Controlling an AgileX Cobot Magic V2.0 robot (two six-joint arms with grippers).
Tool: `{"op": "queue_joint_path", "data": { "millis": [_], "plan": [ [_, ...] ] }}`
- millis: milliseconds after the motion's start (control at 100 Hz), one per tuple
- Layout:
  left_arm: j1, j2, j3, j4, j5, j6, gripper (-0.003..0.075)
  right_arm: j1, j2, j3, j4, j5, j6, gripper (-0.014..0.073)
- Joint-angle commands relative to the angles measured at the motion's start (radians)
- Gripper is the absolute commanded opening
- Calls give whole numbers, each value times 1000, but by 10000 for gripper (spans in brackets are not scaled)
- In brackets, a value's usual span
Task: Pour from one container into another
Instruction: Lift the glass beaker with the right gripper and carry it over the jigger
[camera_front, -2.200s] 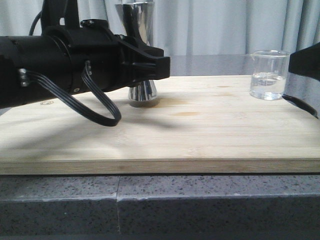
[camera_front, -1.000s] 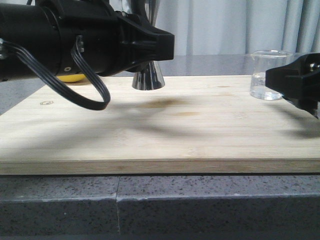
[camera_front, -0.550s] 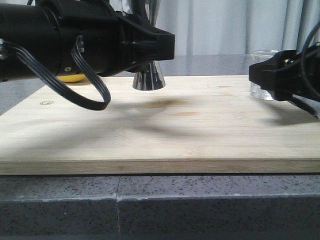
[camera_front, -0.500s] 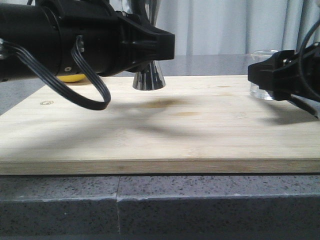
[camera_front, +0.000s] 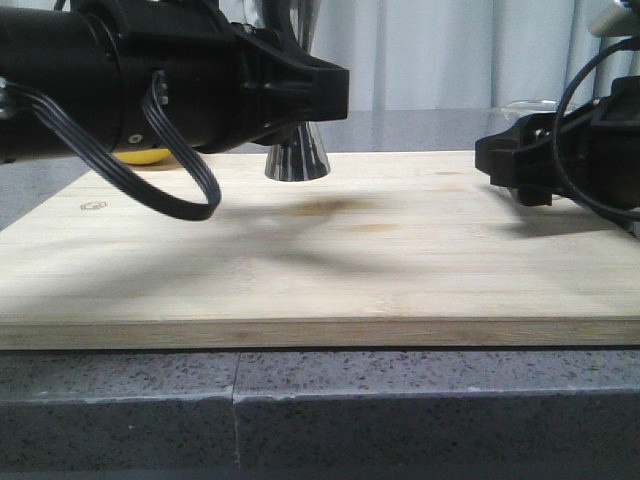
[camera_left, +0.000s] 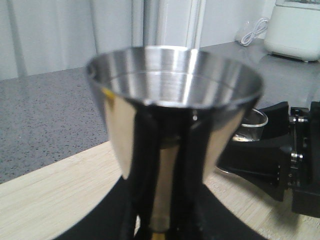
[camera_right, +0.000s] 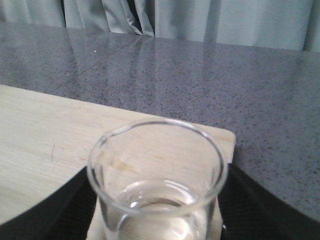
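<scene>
The left end effector (camera_front: 300, 100) pinches the jigger (camera_left: 175, 130) at its narrow waist, fingers dark against the steel on both sides, and holds it upright and clear of the wooden board (camera_front: 330, 260). The jigger is rigid polished metal, probably light but slick, so the waist between the two cones looks like the safest hold: the flares above and below keep it from sliding through. A lemon (camera_front: 135, 156) peeks out behind this arm.

The right end effector (camera_front: 520, 165) is spread around the beaker (camera_right: 156, 185), which stands on the board between its fingers with a little clear liquid in it. I cannot tell whether the fingers touch the glass. The beaker is thin, smooth and breakable; a gentle squeeze at mid-wall, below the rim, suits it, with the lip facing the jigger.
</scene>
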Motion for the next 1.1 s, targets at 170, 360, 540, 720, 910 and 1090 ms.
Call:
{"op": "queue_joint_path", "data": {
  "millis": [170, 360, 540, 720, 910, 1090],
  "plan": [
    [-5, -43, -27, -5, -82, -7, -19, -6, -24, -23, -2, -103, -13, 266],
    [-5, -43, -27, -5, -82, -7, -19, -6, -24, 4, -4, -126, -13, 234],
    [-5, -43, -27, -5, -76, -7, -19, -6, -28, 61, -7, -307, -13, 234],
    [-5, -43, -27, 32, -71, -80, -19, -6, -61, 61, -35, -306, -13, 234],
    [-5, -43, -27, 93, -71, -116, -19, -6, -120, 54, -61, -285, -13, 234],
    [-5, -43, -27, 127, -71, -131, -19, -6, -196, -10, -88, -153, -13, 234]
  ]
}}
